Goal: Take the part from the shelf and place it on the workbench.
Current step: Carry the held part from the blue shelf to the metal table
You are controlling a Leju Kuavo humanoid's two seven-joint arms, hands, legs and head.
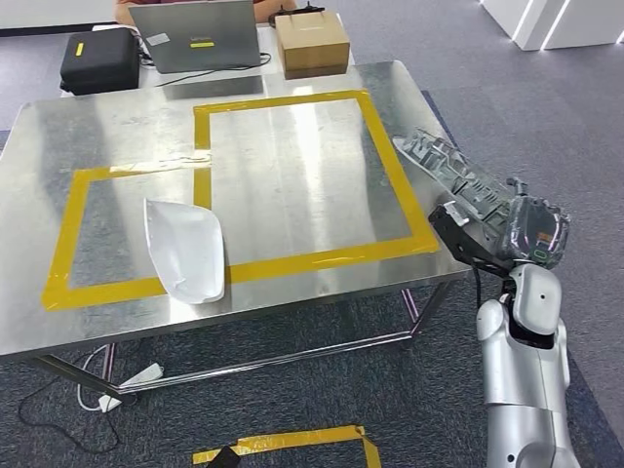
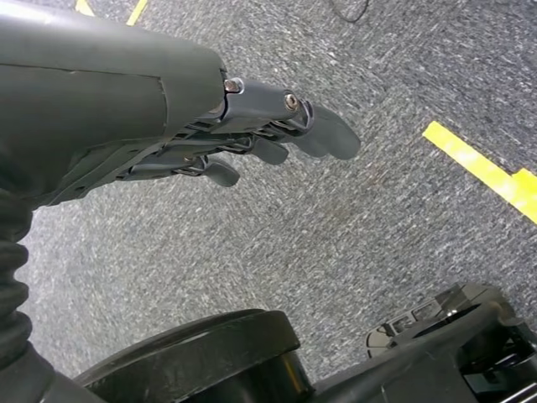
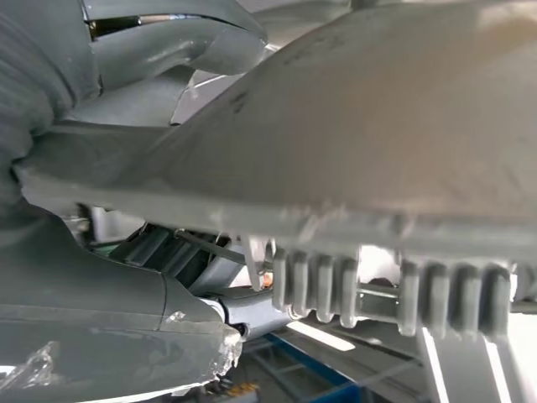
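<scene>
Part (image 1: 456,175) gripped by right hand (image 1: 471,234) over workbench (image 1: 294,195) edge; left hand (image 2: 253,138) spread above floor.

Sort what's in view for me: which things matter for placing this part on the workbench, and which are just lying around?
Job:
grey part, held by the right hand
workbench with yellow tape outlines
white part already on it

Lying about:
laptop
cardboard box
black case
power strip on the floor
</scene>
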